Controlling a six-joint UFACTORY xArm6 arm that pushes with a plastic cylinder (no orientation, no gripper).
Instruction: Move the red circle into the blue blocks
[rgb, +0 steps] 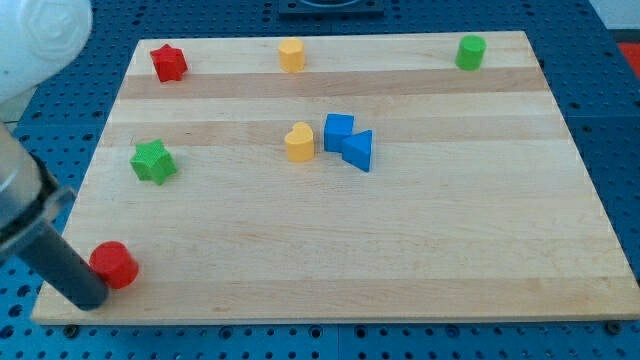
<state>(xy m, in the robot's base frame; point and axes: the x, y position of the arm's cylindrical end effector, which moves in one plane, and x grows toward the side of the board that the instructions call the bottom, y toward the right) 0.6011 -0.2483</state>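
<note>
The red circle (114, 265) lies near the board's bottom left corner. My tip (90, 298) rests just to its lower left, touching or nearly touching it. The dark rod rises from there toward the view's upper left. The two blue blocks sit together near the board's middle: a blue cube (338, 131) and a blue triangle (359, 150) touching at its lower right. They lie far to the upper right of the red circle.
A yellow heart (298, 142) sits just left of the blue cube. A green star (153, 161) is at the left, a red star (168, 62) at top left, a yellow hexagon (291, 55) at top middle, a green cylinder (470, 52) at top right.
</note>
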